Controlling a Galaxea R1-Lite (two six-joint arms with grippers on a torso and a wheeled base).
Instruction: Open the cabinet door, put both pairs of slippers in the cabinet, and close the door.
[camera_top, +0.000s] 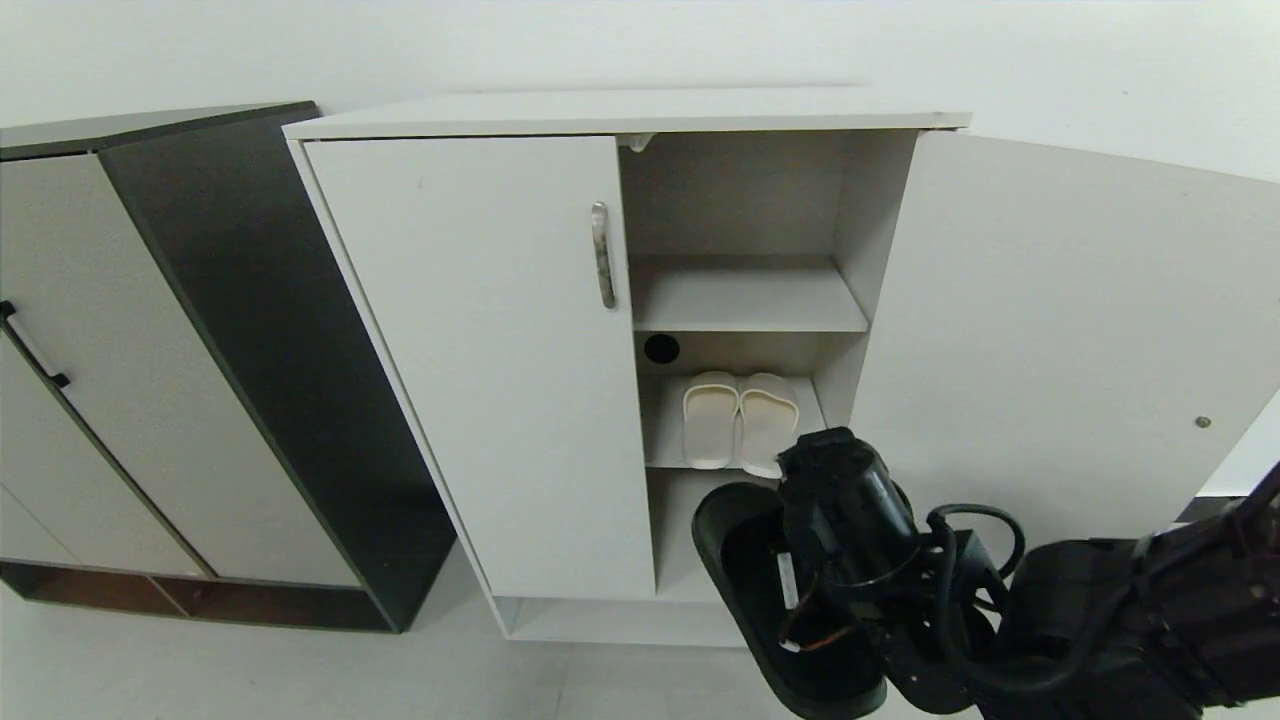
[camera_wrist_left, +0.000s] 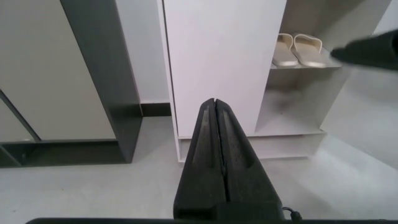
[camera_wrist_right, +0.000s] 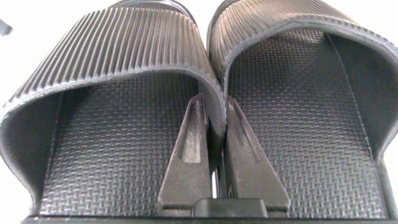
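Observation:
The white cabinet (camera_top: 470, 350) has its right door (camera_top: 1060, 330) swung open and its left door shut. A cream pair of slippers (camera_top: 738, 418) lies on the middle shelf, also visible as the cream slippers (camera_wrist_left: 300, 50) from the left wrist. My right gripper (camera_wrist_right: 214, 127) is shut on the black slippers (camera_wrist_right: 124, 112), pinching the two inner strap edges together. In the head view the black slippers (camera_top: 745, 570) hang low in front of the open compartment, under my right gripper (camera_top: 835, 560). My left gripper (camera_wrist_left: 214, 106) is shut and empty, held back from the cabinet's left door.
A grey and black cabinet (camera_top: 150, 350) stands to the left, close beside the white one. The upper shelf (camera_top: 745, 300) and bottom shelf (camera_wrist_left: 283, 121) hold nothing. The open door bounds the right side; bare floor (camera_top: 300, 670) lies in front.

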